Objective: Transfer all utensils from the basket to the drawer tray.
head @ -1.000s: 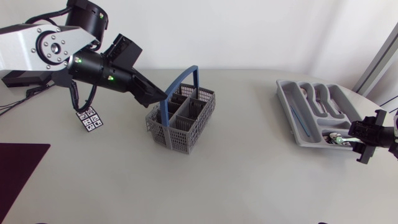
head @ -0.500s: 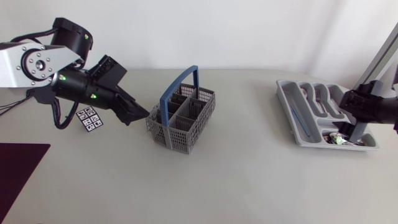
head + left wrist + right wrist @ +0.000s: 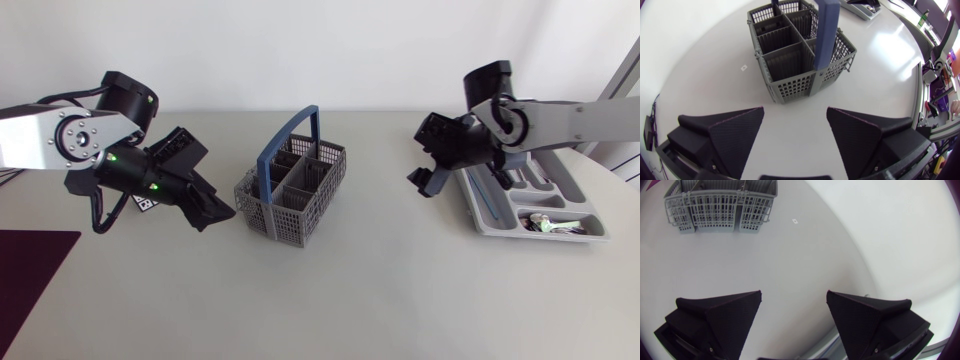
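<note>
Two grippers flank the basket (image 3: 292, 190), which stands upright on the table (image 3: 380, 290) with its blue handle (image 3: 290, 135) raised. Just left of the basket, our left gripper (image 3: 214, 211) points at its corner with fingers spread wide. Well right of the basket, our right gripper (image 3: 428, 181) hangs with fingers equally wide. Farther right of the basket lies the tray (image 3: 575, 195), with utensils (image 3: 548, 222) in it.
</note>
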